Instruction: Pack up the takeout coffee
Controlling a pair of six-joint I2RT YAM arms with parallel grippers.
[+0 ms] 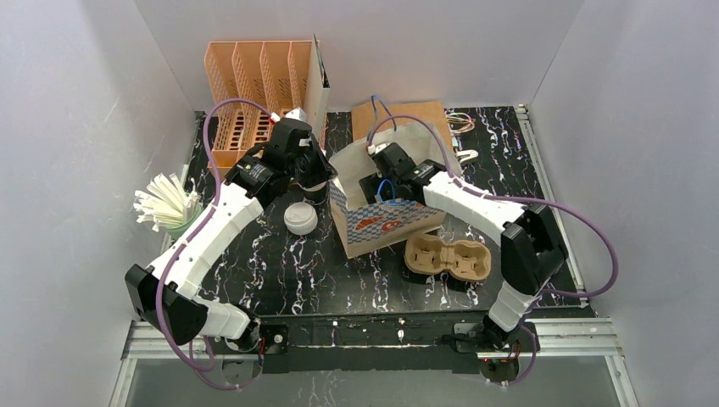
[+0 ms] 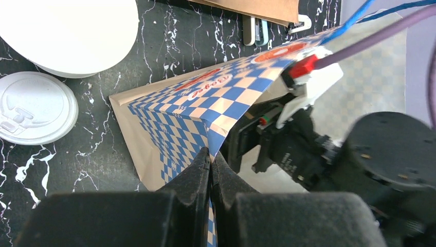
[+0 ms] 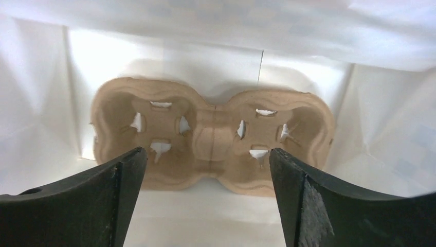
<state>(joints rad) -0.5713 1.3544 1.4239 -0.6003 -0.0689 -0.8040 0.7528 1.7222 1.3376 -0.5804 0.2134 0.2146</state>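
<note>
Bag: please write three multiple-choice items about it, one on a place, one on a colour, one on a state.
1. Where is the right end effector?
A. inside the bag, over a tray
B. beside the bag
C. behind the bag

2. What colour are the bag's checks?
A. green
B. blue
C. black

3. How is the left end effector?
A. open wide
B. shut on the bag's edge
C. shut on nothing

Answers:
1 A: the right wrist view shows white bag walls around the tray.
2 B: blue squares cover the outside.
3 B: the left wrist view shows it pinching the checked paper.
</note>
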